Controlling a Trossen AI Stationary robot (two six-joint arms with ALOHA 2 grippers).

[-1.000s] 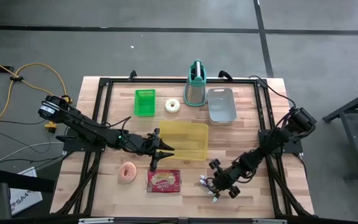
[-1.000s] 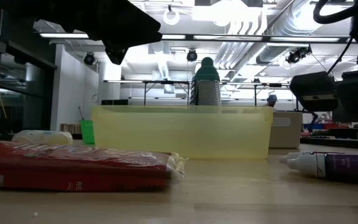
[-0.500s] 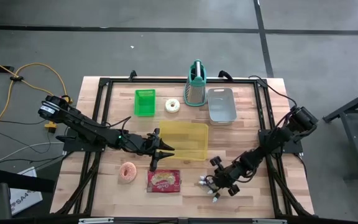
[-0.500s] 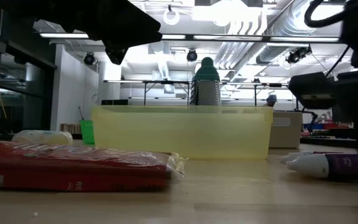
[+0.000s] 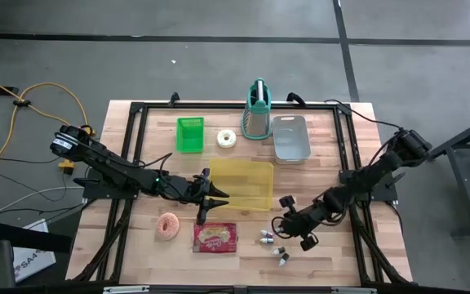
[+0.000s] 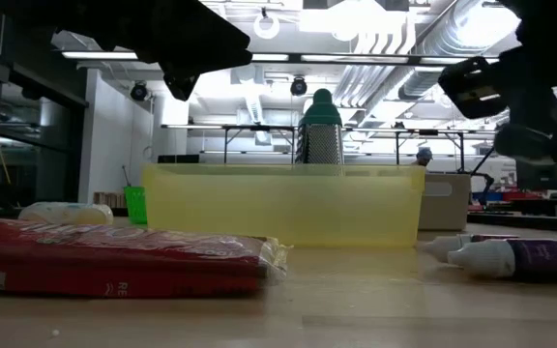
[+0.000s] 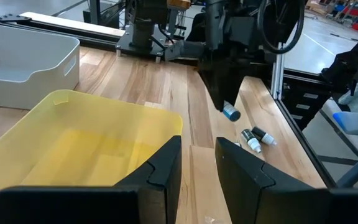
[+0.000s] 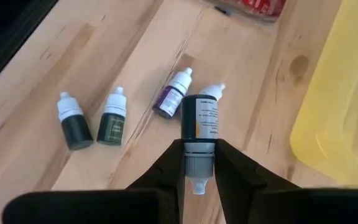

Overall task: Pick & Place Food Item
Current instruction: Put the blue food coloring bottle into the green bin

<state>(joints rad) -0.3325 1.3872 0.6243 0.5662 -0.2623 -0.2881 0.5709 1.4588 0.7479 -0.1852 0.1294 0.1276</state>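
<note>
Beside the yellow bin [image 5: 243, 184]: four dropper bottles [image 8: 115, 118], two donuts [image 5: 168, 226], one red packet [image 5: 215, 237].

red packet [image 6: 114, 256] cut off at low view's left edge, small bottles' [image 5: 269, 239] labels too tiny to read

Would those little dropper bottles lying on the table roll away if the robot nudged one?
Probably. The dropper bottles lie on their sides on the smooth wooden table and look round, so a sideways nudge would likely roll them. They look small and light; the right gripper has lifted one between its fingers.
</note>
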